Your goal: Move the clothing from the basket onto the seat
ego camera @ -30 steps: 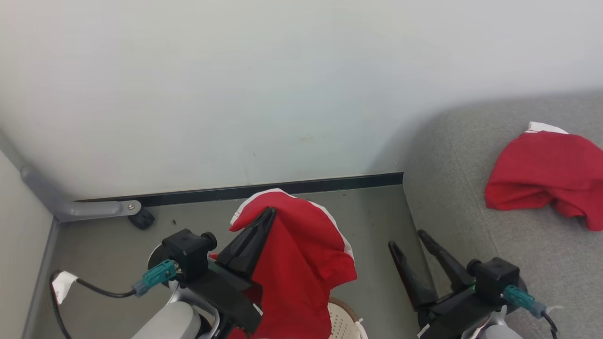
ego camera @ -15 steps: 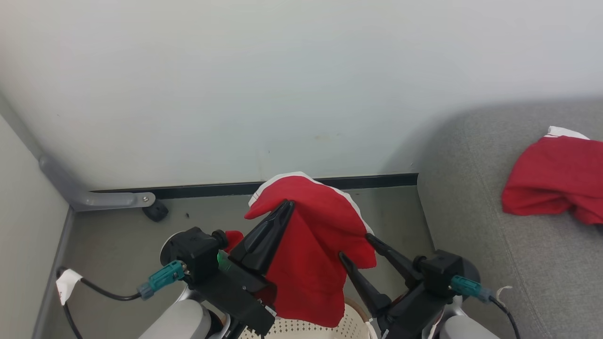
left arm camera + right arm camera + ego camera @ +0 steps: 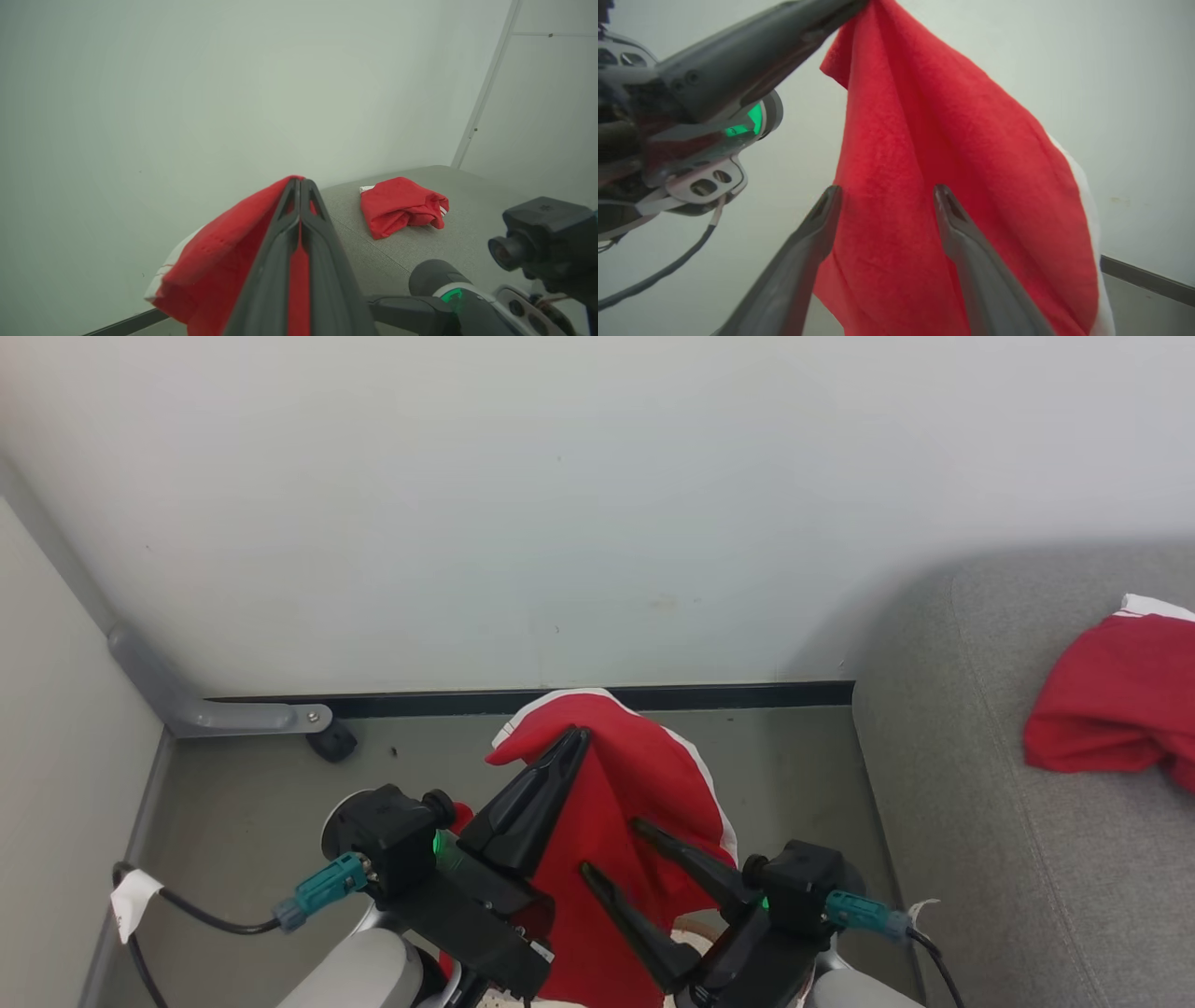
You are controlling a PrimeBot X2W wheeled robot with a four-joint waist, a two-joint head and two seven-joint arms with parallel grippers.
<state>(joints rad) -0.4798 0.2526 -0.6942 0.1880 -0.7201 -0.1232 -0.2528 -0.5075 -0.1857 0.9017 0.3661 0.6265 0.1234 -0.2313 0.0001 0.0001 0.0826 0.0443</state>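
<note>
My left gripper (image 3: 579, 735) is shut on the top of a red garment with white trim (image 3: 644, 784), which hangs from it over the floor. The left wrist view shows the shut left gripper (image 3: 299, 181) with red cloth (image 3: 219, 261) pinched between its fingers. My right gripper (image 3: 611, 846) stands open right in front of the hanging cloth, lower down. In the right wrist view the right gripper (image 3: 887, 189) has its spread fingers framing the garment (image 3: 948, 140). A sliver of the basket (image 3: 693, 933) shows below. Another red garment (image 3: 1111, 714) lies on the grey seat (image 3: 980, 821).
A pale wall with a black baseboard (image 3: 728, 695) stands close ahead. A grey metal bracket (image 3: 224, 717) and a small black foot (image 3: 331, 742) sit in the left corner. A black cable with a white tag (image 3: 135, 901) runs from the teal plug on my left gripper.
My open right gripper has swung left from beside the seat to the hanging garment. The left gripper keeps the garment raised. The head camera has shifted a little.
</note>
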